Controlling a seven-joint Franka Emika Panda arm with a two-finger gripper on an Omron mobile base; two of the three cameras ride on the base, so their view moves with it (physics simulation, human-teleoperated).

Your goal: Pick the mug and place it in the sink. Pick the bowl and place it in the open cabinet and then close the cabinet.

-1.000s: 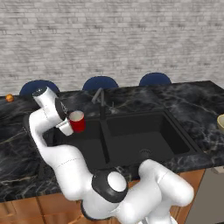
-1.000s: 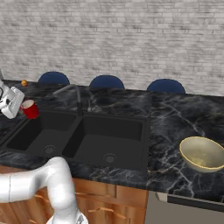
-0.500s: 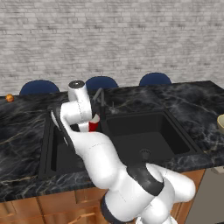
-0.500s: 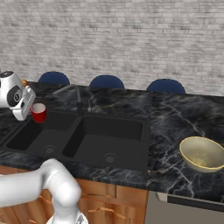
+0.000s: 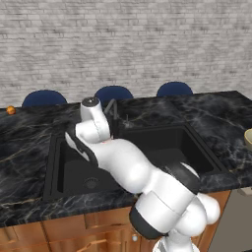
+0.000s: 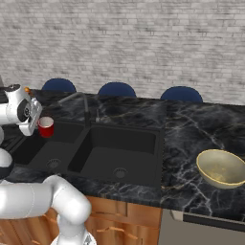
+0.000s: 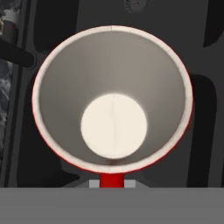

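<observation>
The gripper (image 6: 40,125) was clamped on the mug (image 6: 46,127), holding it upright in the air above the left basin of the sink (image 6: 143,143), as the right base view showed it. There the red mug hung just beside the white hand, over the dark basin and left of the faucet (image 6: 81,103). In the hand view the mug (image 7: 113,99) was seen from straight above: its white rim made a wide ring, its pale round bottom lay inside, and a thin red edge of the outer wall ran along the lower side, with a short red piece at the very bottom, apparently its handle. Around it lay the dark floor of the sink (image 7: 205,109). In the left base view the arm curved up over the sink (image 5: 197,147) and its bulk hid the mug; the faucet (image 5: 111,107) stood just behind the hand. The bowl (image 6: 221,167) sat upright on the black marble surface (image 6: 186,129) to the right of the sink, well apart from the mug, its pale yellow wall and darker inside plain in the right base view. A small orange ball (image 5: 10,110) rested on the surface (image 5: 24,142) far to the left, near the back edge. Three blue chair backs (image 6: 116,89) showed behind the surface against the grey brick wall (image 6: 143,43).
</observation>
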